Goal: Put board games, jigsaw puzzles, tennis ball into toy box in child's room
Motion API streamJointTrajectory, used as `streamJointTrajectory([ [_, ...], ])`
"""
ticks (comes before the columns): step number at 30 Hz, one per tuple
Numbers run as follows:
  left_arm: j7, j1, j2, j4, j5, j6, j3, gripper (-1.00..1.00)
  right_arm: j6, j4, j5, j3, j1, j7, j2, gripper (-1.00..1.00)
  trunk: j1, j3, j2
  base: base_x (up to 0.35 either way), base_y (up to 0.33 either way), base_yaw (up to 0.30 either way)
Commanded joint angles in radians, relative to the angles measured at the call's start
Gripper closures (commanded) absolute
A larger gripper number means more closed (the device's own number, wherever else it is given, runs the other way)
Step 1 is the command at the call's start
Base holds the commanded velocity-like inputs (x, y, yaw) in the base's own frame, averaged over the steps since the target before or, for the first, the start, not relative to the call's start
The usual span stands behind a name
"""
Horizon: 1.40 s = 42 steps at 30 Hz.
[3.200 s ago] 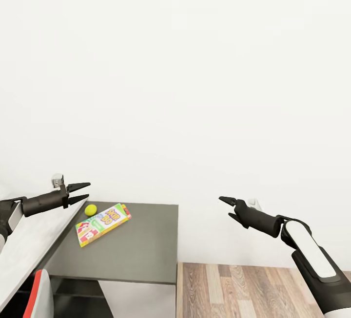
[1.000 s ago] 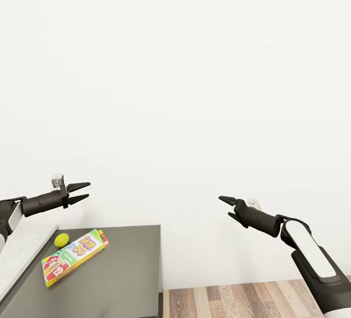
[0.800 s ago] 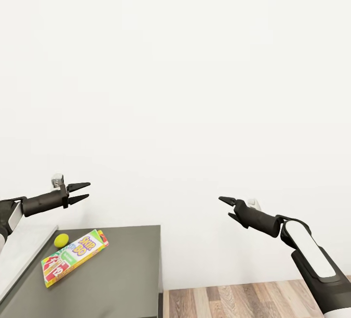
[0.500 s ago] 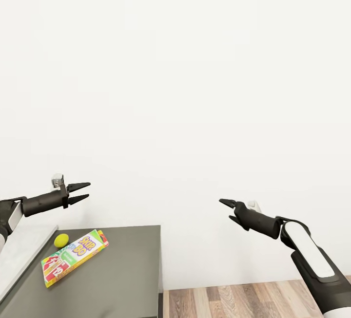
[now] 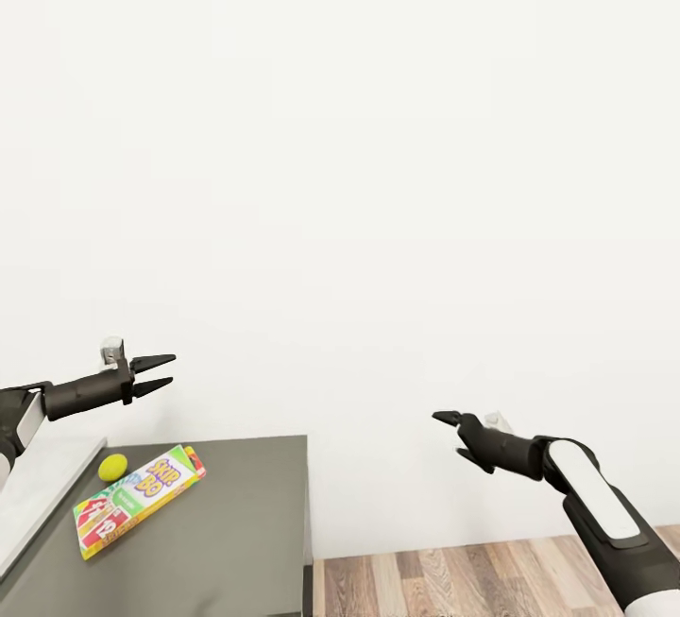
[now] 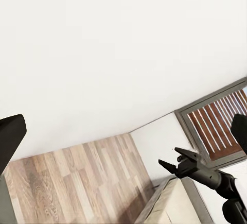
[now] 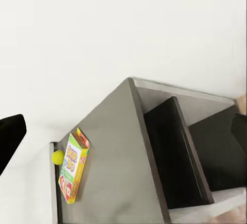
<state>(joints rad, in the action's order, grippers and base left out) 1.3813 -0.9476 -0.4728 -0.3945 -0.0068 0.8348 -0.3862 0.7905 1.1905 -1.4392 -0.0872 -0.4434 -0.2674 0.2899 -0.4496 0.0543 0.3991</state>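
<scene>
Right gripper (image 5: 452, 436) is sitting lower than half a second ago, jaws parted, empty. Left gripper (image 5: 161, 373) is hovering open above the table (image 5: 236, 541). Tennis ball (image 5: 112, 467) is lying beside, perhaps touching, the board game (image 5: 138, 501) near the table's left end.

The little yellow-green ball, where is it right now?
In the head view the tennis ball sits at lower left on the dark grey surface, right beside the far end of the colourful board game and below the left end effector.
</scene>
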Motion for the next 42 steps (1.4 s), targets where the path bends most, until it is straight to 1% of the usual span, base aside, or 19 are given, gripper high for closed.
streamJointTrajectory([
  [1, 0.003, 0.000, 0.000, 0.000, -0.001, 0.010, -0.002, -1.00, -0.001, 0.001, -0.011, -0.002, -0.001, -0.038, 0.000, -1.00, 0.000, -0.002, 0.001, 0.000, 0.000, -0.001],
  [3, 0.003, 0.000, 0.000, 0.000, -0.001, 0.011, -0.002, -1.00, -0.001, 0.000, -0.012, -0.002, -0.002, -0.087, -0.002, -1.00, 0.000, -0.005, 0.001, 0.000, 0.000, 0.000],
  [7, 0.002, 0.000, 0.000, 0.000, -0.002, 0.012, -0.002, -1.00, -0.001, 0.000, -0.011, -0.002, -0.003, -0.133, -0.003, -1.00, 0.000, -0.012, 0.001, 0.000, 0.000, 0.000],
  [17, 0.001, 0.000, 0.000, 0.000, -0.002, 0.012, -0.002, -1.00, -0.001, 0.002, -0.009, -0.006, -0.007, -0.162, -0.003, -1.00, 0.000, -0.028, 0.001, 0.000, 0.000, 0.000],
  [19, 0.001, 0.000, 0.000, 0.000, -0.002, 0.012, -0.002, -1.00, 0.000, 0.003, 0.002, -0.006, -0.007, -0.163, -0.003, -1.00, 0.000, -0.031, 0.001, 0.000, 0.000, 0.000],
  [21, 0.001, 0.000, 0.000, 0.000, -0.002, 0.012, -0.002, -1.00, 0.001, 0.004, 0.044, -0.006, -0.008, -0.164, -0.003, -1.00, 0.000, -0.035, 0.001, 0.000, 0.000, 0.000],
  [23, 0.001, 0.000, 0.000, 0.000, -0.002, 0.012, -0.002, -1.00, 0.005, 0.007, 0.105, -0.005, -0.008, -0.164, -0.005, -1.00, 0.000, -0.038, 0.001, 0.000, 0.000, 0.000],
  [24, 0.001, 0.000, 0.000, 0.000, -0.002, 0.012, -0.002, -1.00, 0.009, 0.007, 0.119, -0.005, -0.008, -0.163, -0.005, -1.00, 0.000, -0.039, 0.001, 0.000, 0.000, 0.000],
  [26, 0.001, 0.000, 0.000, 0.000, -0.003, 0.012, -0.003, -1.00, 0.032, 0.011, 0.161, -0.004, -0.010, -0.163, -0.013, -1.00, 0.000, -0.043, 0.001, 0.000, 0.000, 0.000],
  [28, 0.000, 0.000, 0.000, 0.000, -0.003, 0.012, -0.003, -1.00, 0.054, 0.011, 0.178, -0.004, -0.018, -0.164, -0.023, -1.00, 0.000, -0.046, 0.001, 0.000, 0.000, 0.000],
  [30, 0.000, 0.000, 0.000, 0.000, -0.004, 0.012, -0.003, -1.00, 0.073, 0.007, 0.187, -0.005, -0.027, -0.170, -0.034, -1.00, 0.000, -0.049, 0.001, 0.000, 0.000, 0.000],
  [33, -0.001, 0.000, 0.000, 0.000, -0.004, 0.012, -0.003, -1.00, 0.089, 0.004, 0.193, -0.005, -0.033, -0.203, -0.043, -1.00, 0.000, -0.054, 0.001, 0.000, 0.000, 0.000],
  [37, -0.001, 0.000, 0.000, 0.000, -0.004, 0.012, -0.003, -1.00, 0.097, 0.003, 0.194, -0.005, -0.036, -0.260, -0.047, -1.00, 0.000, -0.061, 0.001, 0.000, 0.000, 0.000],
  [42, -0.001, 0.000, -0.001, 0.000, -0.004, 0.012, -0.003, -1.00, 0.098, 0.003, 0.194, -0.005, -0.037, -0.279, -0.049, -1.00, 0.000, -0.069, 0.001, 0.000, 0.000, 0.000],
])
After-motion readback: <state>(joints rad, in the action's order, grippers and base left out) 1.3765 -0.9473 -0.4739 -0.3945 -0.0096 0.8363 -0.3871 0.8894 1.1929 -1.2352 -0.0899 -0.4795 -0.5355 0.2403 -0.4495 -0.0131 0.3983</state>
